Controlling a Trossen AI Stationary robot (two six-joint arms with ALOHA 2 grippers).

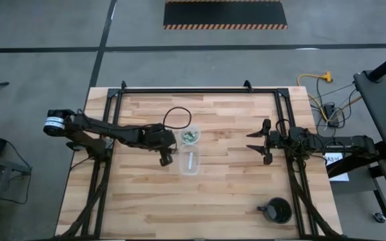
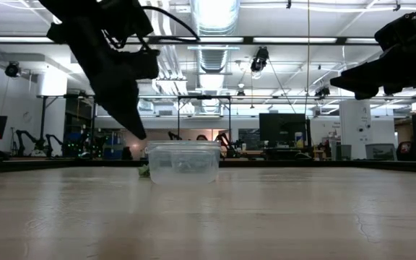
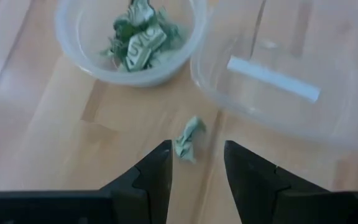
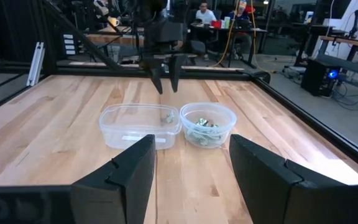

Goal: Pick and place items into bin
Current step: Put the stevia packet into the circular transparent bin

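Observation:
The bin (image 3: 73, 43) is a small round clear cup standing on the table, with several crumpled green-and-whitish items (image 3: 140, 37) inside. One loose item (image 3: 188, 140) lies on the wood just left of where the bin and the clear rectangular container meet. My left gripper (image 3: 197, 152) is open and points down over this item, one finger on either side and above it. From overhead, the left gripper (image 1: 166, 158) is just left of the bin (image 1: 190, 137). My right gripper (image 1: 256, 142) waits open near the table's right side.
A clear rectangular container (image 1: 190, 163) holding a white strip (image 3: 272, 78) stands right next to the bin, on its near side. A black round cup with a handle (image 1: 277, 210) sits near the table's near right corner. A black cable loop (image 1: 177, 118) sticks out from my left arm.

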